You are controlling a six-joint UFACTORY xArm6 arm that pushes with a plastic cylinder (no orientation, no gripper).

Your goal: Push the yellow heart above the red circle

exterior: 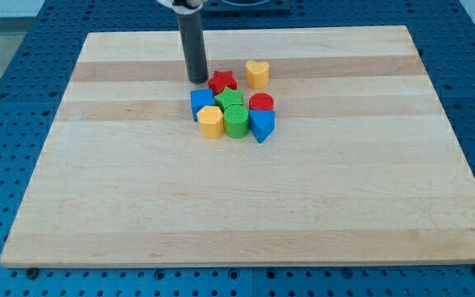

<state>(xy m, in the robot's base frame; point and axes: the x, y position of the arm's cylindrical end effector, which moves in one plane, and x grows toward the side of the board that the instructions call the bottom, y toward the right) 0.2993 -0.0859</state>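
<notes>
Hidden or cut off: the rod shows up to its white mount at the view's top edge; the arm above that does not show.
Partly hidden: the green star (pixel 228 100) sits wedged in the middle of the cluster, its front partly covered by the green cylinder — its shape you read plainly from the top face and its points.
My tip (pixel 198 81): a plain rod end, nothing to open or close and nothing held; it rests on the wooden board (pixel 369 190) just to the view's left of the red star (pixel 222 82), very near it — whether they touch, you cannot tell.
Yellow heart (pixel 257 74): lies to the view's right of the tip, with the red star between the two; it stands a little apart from the rest of the cluster.
Red circle (pixel 261 102): directly below the yellow heart in the view, a small gap between them.
Rest of cluster: blue cube (pixel 201 102) at the view's left, yellow hexagon-like block (pixel 211 121) below it, green cylinder (pixel 237 121) beside that, blue triangle (pixel 261 125) under the red circle — all packed close.
</notes>
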